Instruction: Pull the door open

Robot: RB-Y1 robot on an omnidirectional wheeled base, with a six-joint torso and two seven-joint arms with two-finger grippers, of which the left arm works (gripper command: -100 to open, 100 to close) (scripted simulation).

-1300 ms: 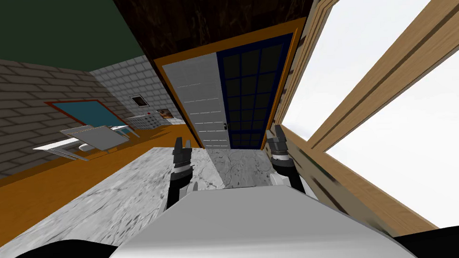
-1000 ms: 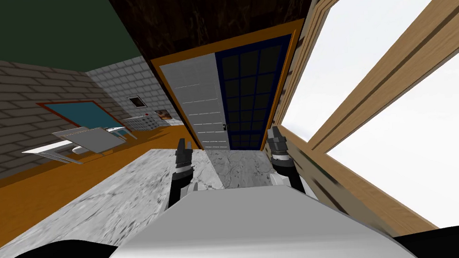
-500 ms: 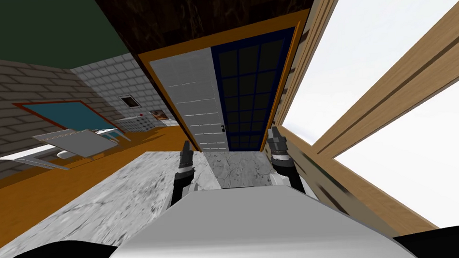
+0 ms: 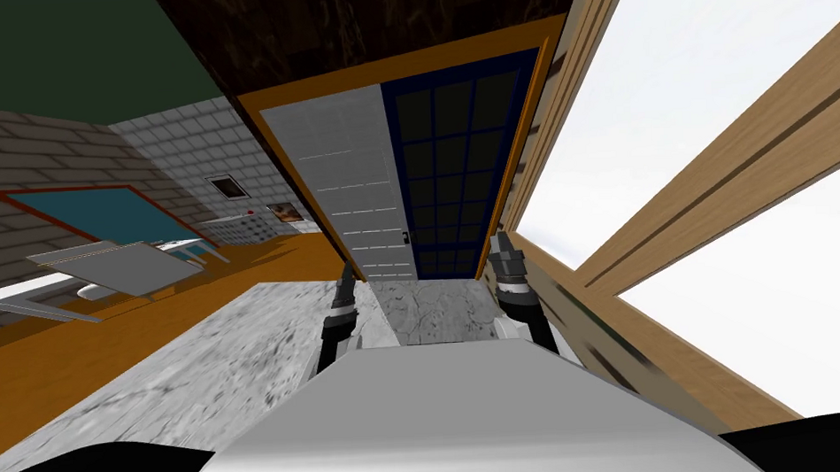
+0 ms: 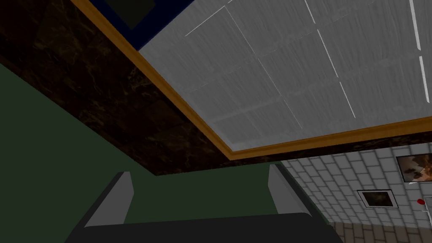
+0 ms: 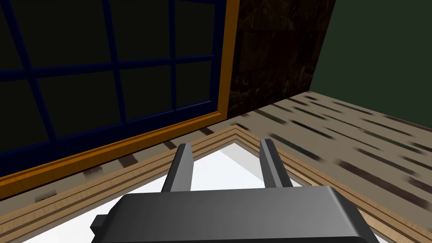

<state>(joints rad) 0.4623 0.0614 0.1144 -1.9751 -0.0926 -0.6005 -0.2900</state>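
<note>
Head view: grey panelled door [image 4: 354, 187] straight ahead in an orange frame [image 4: 402, 70], beside a dark blue glazed panel [image 4: 450, 157].
Handle [image 4: 406, 237]: small, dark, at the door's edge by the blue panel.
Left gripper [image 4: 346, 275]: low before the door, fingers wide, empty.
Right gripper [image 4: 502, 241]: near the blue panel's foot, narrower gap, empty.

Reaching forward with both arms, forearms roughly parallel and well apart. Holding the left gripper [image 4: 345, 273] rolled edge-on to the head camera, so that it reads there as one thin blade. Spreading its fingers [image 5: 114, 202] wide in the left wrist view, with nothing between them. Pointing the right gripper [image 4: 501, 241] forward too, set higher in the head view, fingers [image 6: 182, 168] parted, narrower than the left's, and gripping nothing.
</note>
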